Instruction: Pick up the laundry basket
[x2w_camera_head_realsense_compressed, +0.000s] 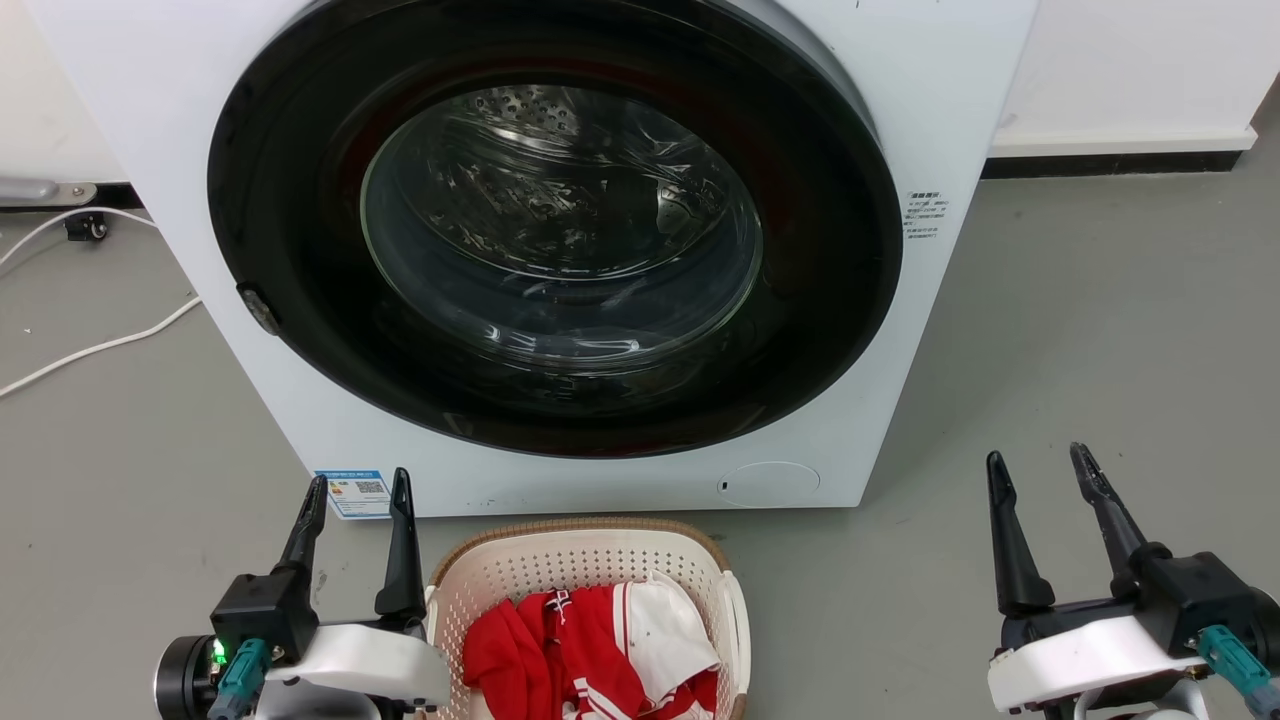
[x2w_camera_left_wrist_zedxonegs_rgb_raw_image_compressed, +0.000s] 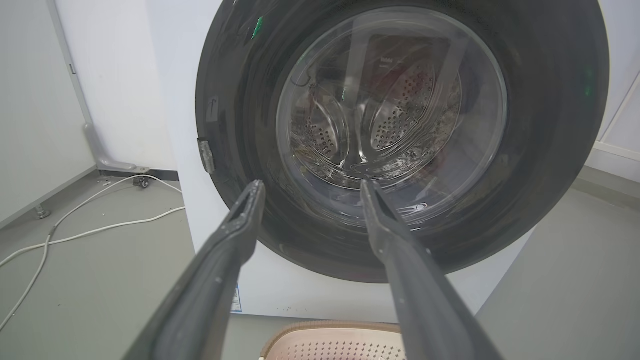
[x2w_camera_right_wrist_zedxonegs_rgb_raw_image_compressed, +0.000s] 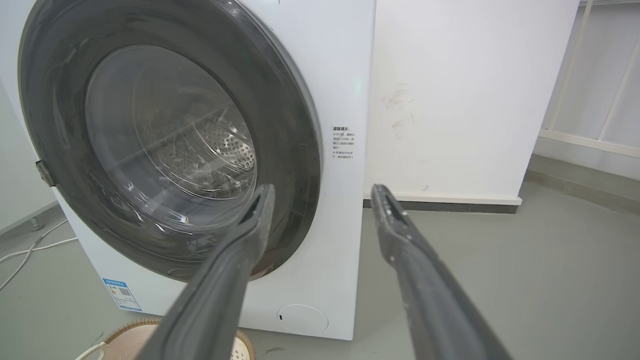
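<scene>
The basket (x2w_camera_head_realsense_compressed: 575, 560) sits on the floor (x2w_camera_head_realsense_compressed: 1100, 350) just in front of the washer (x2w_camera_head_realsense_compressed: 950, 330), low in the middle of the head view. It holds red and white clothes (x2w_camera_head_realsense_compressed: 590, 650). It lies between the two arms, much nearer the left one.

The left gripper (x2w_camera_head_realsense_compressed: 360, 478) is just beside the basket's left side. Its jaws are released, with a clear gap between them and nothing in it. They point up toward the washer's base and touch neither washer nor basket rim. In the left wrist view the left gripper (x2w_camera_left_wrist_zedxonegs_rgb_raw_image_compressed: 310, 184) is spread wide against the closed round door (x2w_camera_left_wrist_zedxonegs_rgb_raw_image_compressed: 400, 125), with the basket (x2w_camera_left_wrist_zedxonegs_rgb_raw_image_compressed: 335, 345) below, between the two fingers' roots.

The right gripper (x2w_camera_head_realsense_compressed: 1037, 455) is well apart from the basket, off to its right over bare floor. Its jaws are likewise released and hold nothing. In the right wrist view the right gripper (x2w_camera_right_wrist_zedxonegs_rgb_raw_image_compressed: 324, 189) is splayed toward the washer's right edge and the wall (x2w_camera_right_wrist_zedxonegs_rgb_raw_image_compressed: 475, 100) behind it. The basket (x2w_camera_right_wrist_zedxonegs_rgb_raw_image_compressed: 131, 330) peeks in at the lower left corner, partly behind the nearer finger.

A white cable (x2w_camera_head_realsense_compressed: 100, 345) trails over the floor left of the washer.
</scene>
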